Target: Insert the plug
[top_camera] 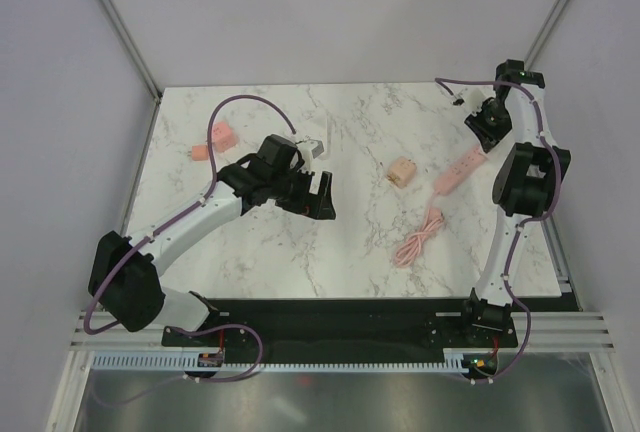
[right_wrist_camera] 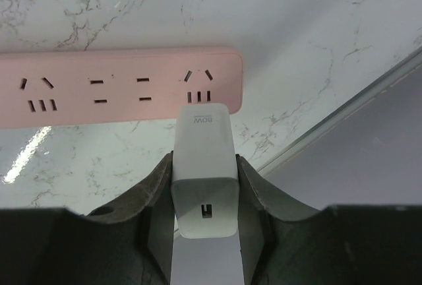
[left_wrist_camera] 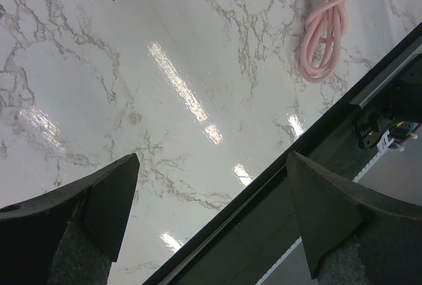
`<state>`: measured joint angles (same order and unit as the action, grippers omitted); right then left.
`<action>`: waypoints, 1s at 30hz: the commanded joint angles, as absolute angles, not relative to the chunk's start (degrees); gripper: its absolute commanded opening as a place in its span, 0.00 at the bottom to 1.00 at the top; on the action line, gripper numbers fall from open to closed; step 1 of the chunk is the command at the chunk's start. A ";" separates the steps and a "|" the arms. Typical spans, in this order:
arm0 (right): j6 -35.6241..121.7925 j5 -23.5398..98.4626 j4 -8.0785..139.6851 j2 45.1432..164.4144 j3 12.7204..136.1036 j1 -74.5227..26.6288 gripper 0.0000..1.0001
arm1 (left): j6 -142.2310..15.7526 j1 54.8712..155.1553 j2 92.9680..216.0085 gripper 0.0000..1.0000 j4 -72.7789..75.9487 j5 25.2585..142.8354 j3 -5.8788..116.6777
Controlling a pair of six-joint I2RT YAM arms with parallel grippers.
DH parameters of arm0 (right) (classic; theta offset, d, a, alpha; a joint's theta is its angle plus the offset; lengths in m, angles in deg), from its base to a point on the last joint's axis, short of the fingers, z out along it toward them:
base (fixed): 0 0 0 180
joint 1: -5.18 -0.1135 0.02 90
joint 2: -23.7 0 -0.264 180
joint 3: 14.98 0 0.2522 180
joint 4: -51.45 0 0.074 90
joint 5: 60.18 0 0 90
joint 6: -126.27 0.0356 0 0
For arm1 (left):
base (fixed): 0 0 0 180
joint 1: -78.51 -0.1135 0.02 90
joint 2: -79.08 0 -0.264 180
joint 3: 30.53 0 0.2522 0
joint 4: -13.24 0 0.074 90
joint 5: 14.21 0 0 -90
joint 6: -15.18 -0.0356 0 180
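Far to the left on the marble table (top_camera: 350,122) lay a pink block (top_camera: 219,134) with a smaller pink piece (top_camera: 199,153) just beside it, both well apart from everything else. The left gripper (top_camera: 322,197) hung over bare marble left of centre. Its jaws stood spread as wide as they go, with nothing between them. Past it, near the middle, sat a small tan lump (top_camera: 402,172); I could not make out what it was. To its right a pink cable (top_camera: 420,240) lay bundled in loops, running up to the pink power strip (top_camera: 460,168), which lay flat and slantwise near the table's right edge. At the strip's far end the right gripper (right_wrist_camera: 204,174) was closed about halfway, clamped on the sides of a white charger (right_wrist_camera: 204,140). The charger pointed at the strip's endmost socket group, its front at the strip's near edge. Whether its prongs had reached the slots I could not tell.
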<state>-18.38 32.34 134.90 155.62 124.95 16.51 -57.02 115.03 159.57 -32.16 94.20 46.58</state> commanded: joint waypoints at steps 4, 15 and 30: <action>-21.91 37.20 135.43 157.55 127.80 16.60 0.00 | -59.61 115.52 159.77 1.00 -31.90 93.98 47.65; -23.05 38.70 134.64 157.82 125.52 17.13 0.00 | -59.70 115.52 159.33 1.00 -31.98 94.51 47.65; -21.39 37.90 128.85 161.33 113.39 17.04 0.00 | -59.88 115.52 158.01 1.00 -31.98 93.81 47.65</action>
